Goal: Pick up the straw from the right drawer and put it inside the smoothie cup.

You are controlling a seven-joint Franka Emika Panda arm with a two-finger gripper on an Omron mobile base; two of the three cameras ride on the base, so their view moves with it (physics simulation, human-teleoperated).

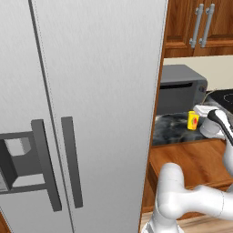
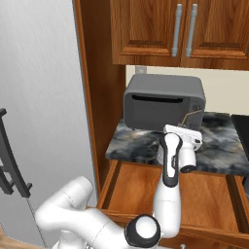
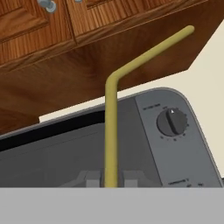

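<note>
My gripper (image 3: 110, 180) is shut on the straw (image 3: 110, 131), an olive-tan stick that rises from between the fingertips and bends off to one side near its top. In the right base view the gripper (image 2: 181, 127) hovers over the dark counter in front of the microwave, and the straw (image 2: 190, 115) shows as a thin line above it. The smoothie cup (image 1: 193, 120), yellow with a red mark, stands on the counter just left of my hand in the left base view. Below the counter the right drawer (image 2: 214, 194) is pulled open, its wooden floor bare.
A grey microwave (image 2: 160, 99) sits at the back of the marble counter (image 2: 136, 141), close ahead of the gripper. Wooden upper cabinets (image 2: 160, 29) hang above it. A tall steel fridge (image 1: 91, 91) stands to the left.
</note>
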